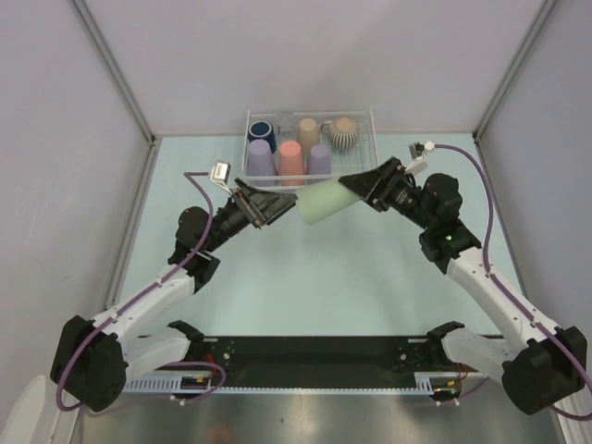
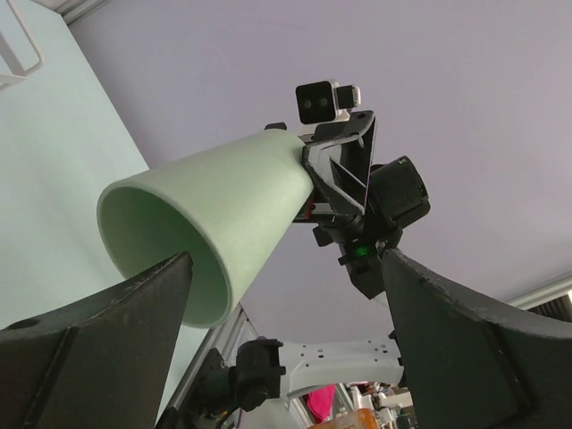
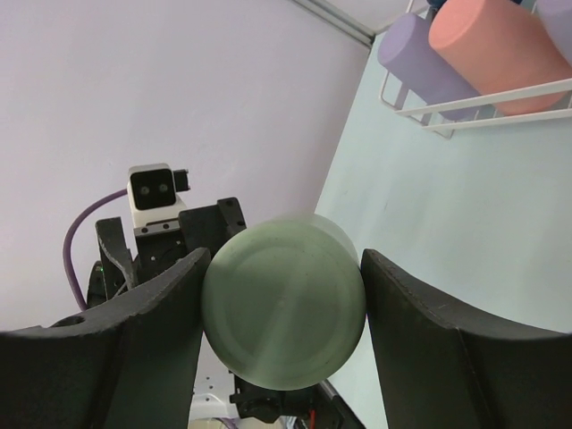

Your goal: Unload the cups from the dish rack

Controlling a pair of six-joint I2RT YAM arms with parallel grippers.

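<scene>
One pale green handleless tumbler (image 1: 324, 203) is hanging sideways in the air between the two arms, near the white wire-grid dish rack (image 1: 374, 129) but outside it; seven cups (image 1: 291, 159) are sitting in that rack. The right gripper (image 1: 359, 185) is clamping its fingers on the tumbler's closed base. The left gripper (image 1: 282, 198) is holding its fingers spread wide at the open mouth, gripping nothing. This is looking like a handover above the pale worktop (image 1: 305, 277). The left fingers should be closing squarely across the wall before the right ones are letting go.

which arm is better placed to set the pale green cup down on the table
Right. The right gripper is shut on the pale green cup near its base; the left gripper is open by the cup's mouth, gripping nothing.
</scene>
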